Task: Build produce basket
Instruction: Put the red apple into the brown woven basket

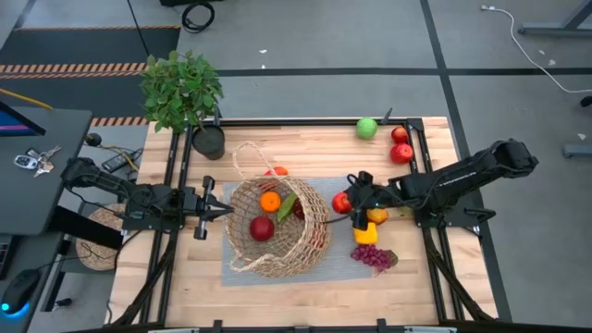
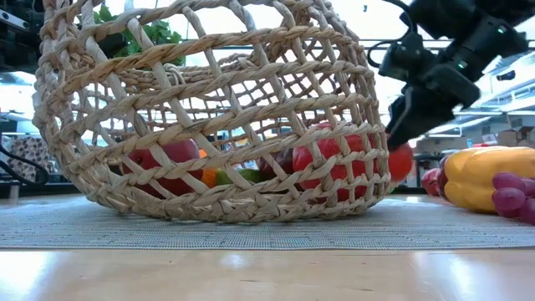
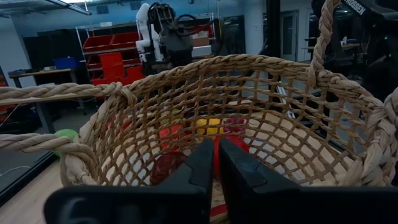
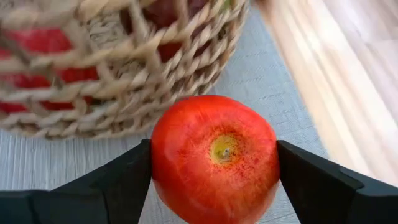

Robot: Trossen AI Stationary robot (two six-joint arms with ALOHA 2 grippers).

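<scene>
Basket point(image 1: 277, 227) sits mid-frame in the high view, on a grey mat point(image 1: 338, 264) laid over the wooden desk point(image 1: 305, 143). Open weave; looped handle arcs toward upper left. Inside: a red apple point(image 1: 262, 228), an orange point(image 1: 269, 201), a green piece point(image 1: 287, 207), more red fruit showing through the far wall in the low view.

Right gripper point(image 1: 346, 201) comes in from the right edge of the frame, just beside the basket's right wall. Its fingers point(image 4: 118, 180) are closed on a red apple point(image 4: 214, 158), one on each flank, stem dimple facing the wrist camera. Whether this apple rests on the mat or is lifted, I cannot tell.

Left gripper point(image 1: 222, 212) at the basket's left rim, fingers narrow, nearly together, pointing into the weave; possibly touching the rim, view too oblique to be sure.

Loose produce right of the basket: yellow piece point(image 1: 366, 233) and purple grapes point(image 1: 373, 257) close under the right arm, crowding that side. Green apple point(image 1: 367, 128) and two red apples point(image 1: 400, 144) near the desk's upper right edge.

Potted plant point(image 1: 185, 97) at upper left corner of the desk. Open wood along the bottom edge and at the lower left of the frame; the strip above the mat holds the potted plant, the green apple and two red apples.
</scene>
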